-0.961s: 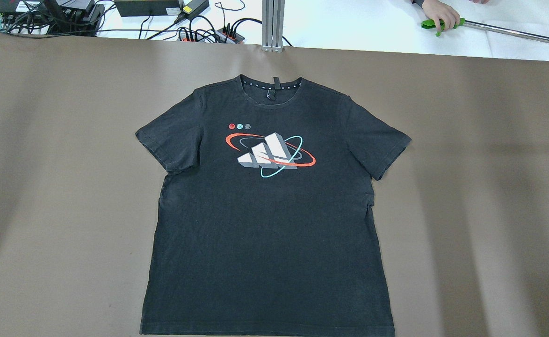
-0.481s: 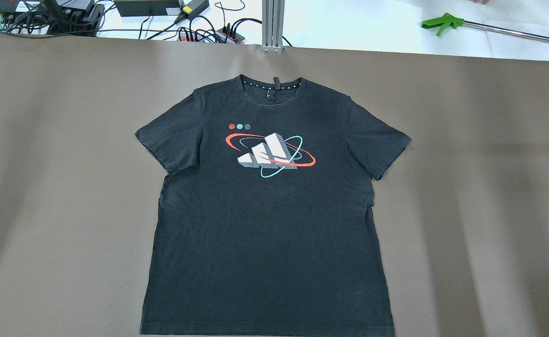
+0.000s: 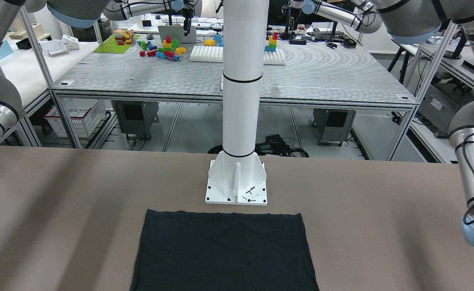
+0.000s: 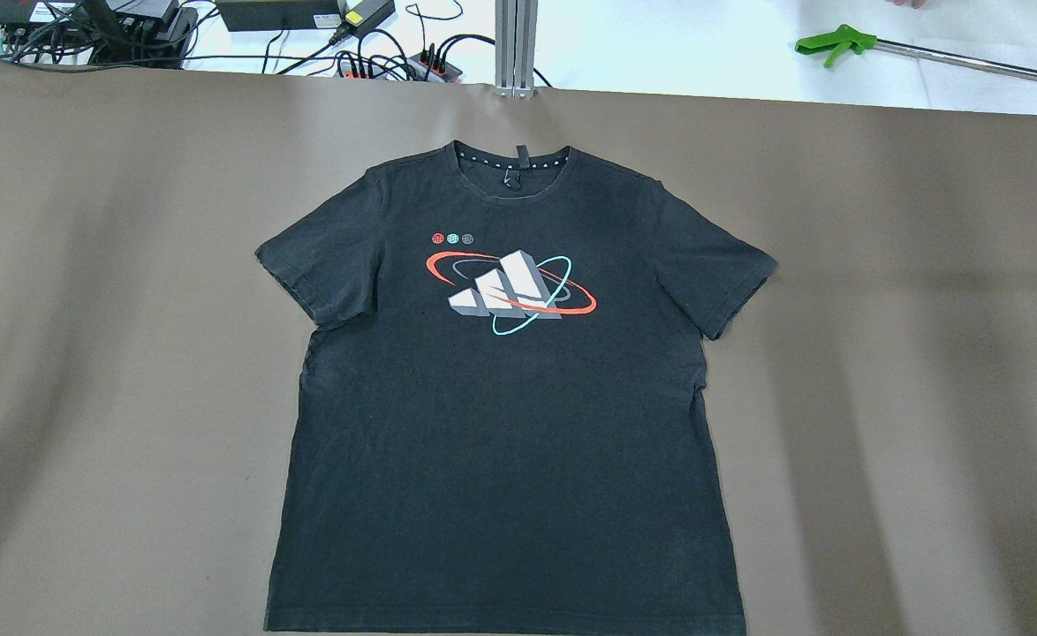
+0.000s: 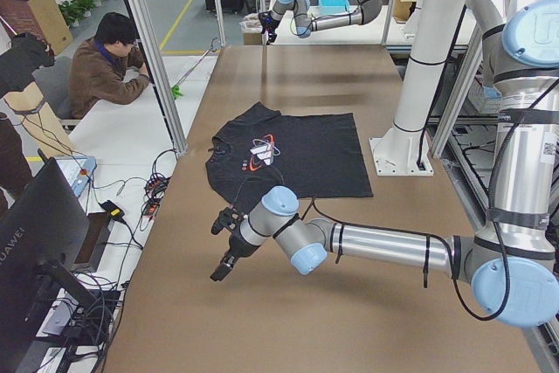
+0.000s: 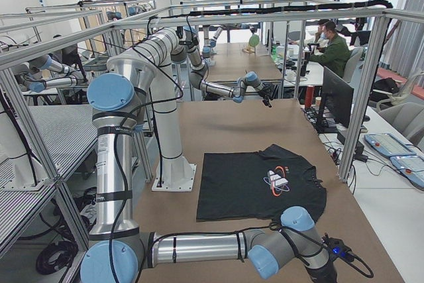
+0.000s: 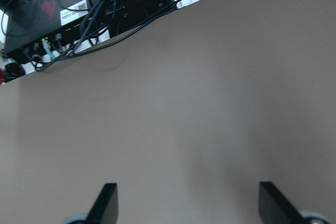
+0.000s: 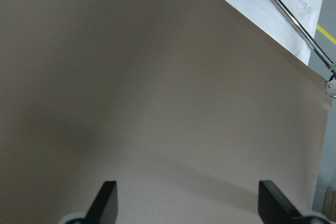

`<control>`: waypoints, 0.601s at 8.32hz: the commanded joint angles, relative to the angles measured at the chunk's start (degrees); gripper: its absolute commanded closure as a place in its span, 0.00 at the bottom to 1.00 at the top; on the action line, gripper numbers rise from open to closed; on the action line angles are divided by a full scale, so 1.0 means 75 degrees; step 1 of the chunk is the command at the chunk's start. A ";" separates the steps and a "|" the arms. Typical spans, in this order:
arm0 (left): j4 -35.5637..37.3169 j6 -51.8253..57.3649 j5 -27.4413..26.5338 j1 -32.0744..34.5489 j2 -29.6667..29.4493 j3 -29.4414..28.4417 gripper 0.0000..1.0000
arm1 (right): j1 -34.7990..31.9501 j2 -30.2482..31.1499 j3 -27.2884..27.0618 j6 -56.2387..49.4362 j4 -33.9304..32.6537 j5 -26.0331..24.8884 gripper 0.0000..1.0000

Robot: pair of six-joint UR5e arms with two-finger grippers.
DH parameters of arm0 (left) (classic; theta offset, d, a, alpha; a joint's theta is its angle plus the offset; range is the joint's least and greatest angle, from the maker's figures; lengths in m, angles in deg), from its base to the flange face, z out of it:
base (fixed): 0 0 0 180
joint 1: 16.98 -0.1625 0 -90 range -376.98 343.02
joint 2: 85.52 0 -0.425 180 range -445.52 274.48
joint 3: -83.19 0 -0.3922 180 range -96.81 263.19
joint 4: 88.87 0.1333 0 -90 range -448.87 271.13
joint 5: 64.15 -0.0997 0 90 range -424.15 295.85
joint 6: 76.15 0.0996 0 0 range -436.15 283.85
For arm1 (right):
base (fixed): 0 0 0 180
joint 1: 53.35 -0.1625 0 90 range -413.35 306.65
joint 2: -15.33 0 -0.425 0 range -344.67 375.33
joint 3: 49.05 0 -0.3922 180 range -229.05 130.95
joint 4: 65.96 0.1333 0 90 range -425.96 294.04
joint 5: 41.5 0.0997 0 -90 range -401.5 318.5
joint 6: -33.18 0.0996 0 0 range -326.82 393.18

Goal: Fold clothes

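1. Clothes [image 4: 501, 442]: one black short-sleeved T-shirt of matte knit, spread flat and front-up in the middle of the smooth brown table cover [image 4: 925, 371], both sleeves out to the sides.
2. Chest print [image 4: 508, 284]: three slanted white-and-grey bars crossed by a red ellipse and a teal one, with three small dots (red, teal, grey) above its left end. Black neck label inside the collar, too small to read.
3. "HUAWEI" legible on the back of the dark monitor [image 5: 35, 242], off the table on the operators' side.
4. Hem toward the robot, just short of the white bolted pillar base [image 3: 237, 184] and wider than it. Collar toward the far edge, near the upright aluminium post [image 4: 516, 44].
5. Wide bare cover on either side of the sleeves, crossed only by soft shadow bands. Past the far edge, on a white surface, a long metal rod with a green plastic handle [image 4: 828, 42].
6. Left gripper [image 7: 190, 203]: jaws spread wide with nothing between them, hovering over bare cover close to the far edge by a tangle of black cables [image 7: 105, 3], well apart from the sleeve on the robot's left.
7. Right gripper [image 8: 189, 203]: jaws just as wide and empty, over bare cover near the table's edge, with the rod's shiny shaft beyond that edge.
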 commanded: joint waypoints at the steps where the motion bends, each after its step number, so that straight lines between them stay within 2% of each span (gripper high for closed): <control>1: -0.0432 -0.1998 0.0000 -0.1038 -0.0502 0.0018 0.06 | 0.0348 -0.0291 0.0020 0.0956 0.0633 0.0365 0.06; 3: -0.0911 -0.3240 -0.0058 -0.1833 -0.0980 -0.0110 0.06 | 0.1084 -0.0455 0.0113 0.2655 0.1511 0.0355 0.06; 5: -0.0959 -0.3550 -0.0268 -0.2036 -0.1766 -0.0903 0.06 | 0.1752 -0.0818 0.0125 0.4050 0.1829 0.0355 0.06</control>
